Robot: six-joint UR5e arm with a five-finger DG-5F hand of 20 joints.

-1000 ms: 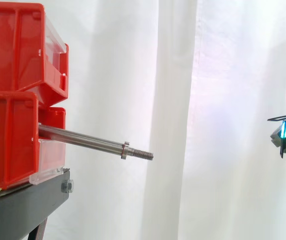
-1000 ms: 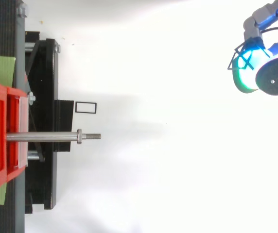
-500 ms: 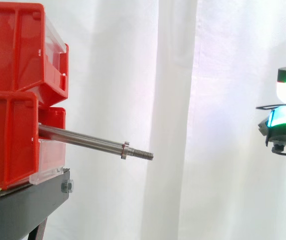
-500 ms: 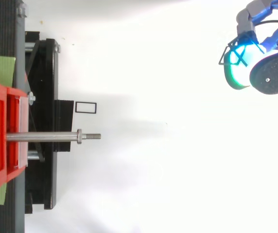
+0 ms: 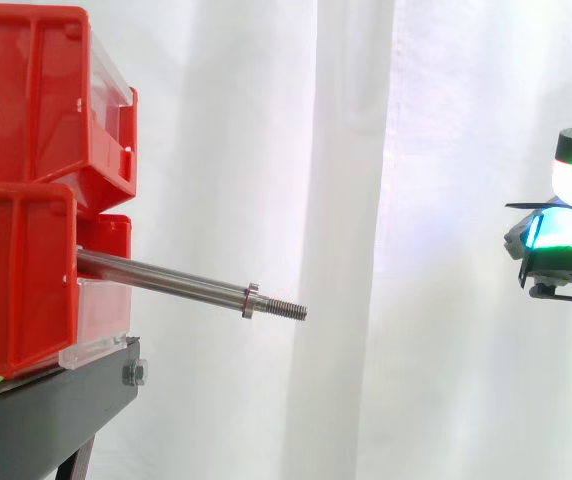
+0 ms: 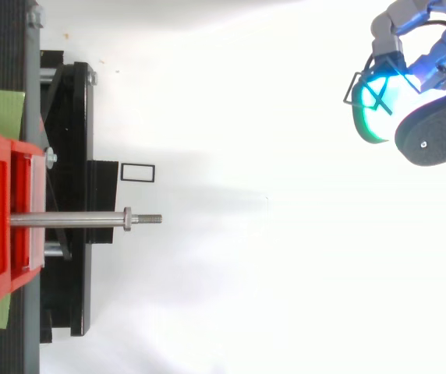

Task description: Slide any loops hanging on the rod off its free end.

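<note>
A steel rod [image 5: 166, 280] sticks out of the lower red bin [image 5: 16, 280] toward the right and ends in a collar and a threaded tip [image 5: 288, 309]. Nothing hangs on the rod [image 6: 67, 220] in either view. My hand [image 6: 433, 132] hovers far to the right of the tip, near the top right corner of the top view and at the right edge of the side view [image 5: 566, 240], slightly above rod height. Its fingers are curled, and a thin black loop [image 6: 362, 87] is stretched around a cyan-green glowing fingertip [image 6: 379, 117].
Two red bins are stacked on a black stand [image 5: 56, 410] at the left. A small black-outlined rectangle [image 6: 136, 172] lies on the white surface near the stand. The white curtain [image 5: 366, 150] hangs behind, with open room between the rod tip and the hand.
The hand has drifted left toward the rod by a short way and risen slightly in the side view; it also moved left in the top view. The rod has not moved.
</note>
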